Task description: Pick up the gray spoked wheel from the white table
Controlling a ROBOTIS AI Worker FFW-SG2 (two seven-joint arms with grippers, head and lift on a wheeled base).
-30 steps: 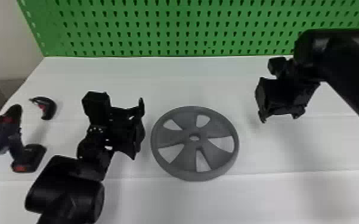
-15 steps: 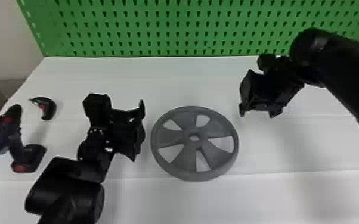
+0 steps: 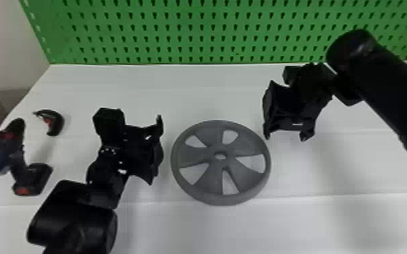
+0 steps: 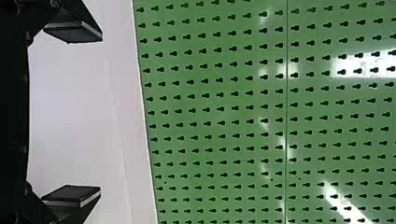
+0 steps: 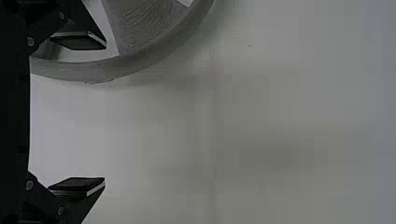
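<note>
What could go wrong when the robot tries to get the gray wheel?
The right gripper is near the wheel's edge, so a finger might bump it. A bump could slide the wheel into the left gripper, close on its other side. The wheel lies flat, so its rim might slip away.

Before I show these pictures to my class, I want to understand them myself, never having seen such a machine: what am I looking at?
This is a two-armed robot. One picture looks down from its head; the other two come from its wrists and are shown sideways. On the white table lies a gray spoked wheel. Toward the left edge are a dark, red-marked power drill and a small curved black-and-red object. A green perforated panel stands behind. The black two-fingered left gripper is left of the wheel, its matching right gripper to the right. Both are open, holding nothing.
</note>
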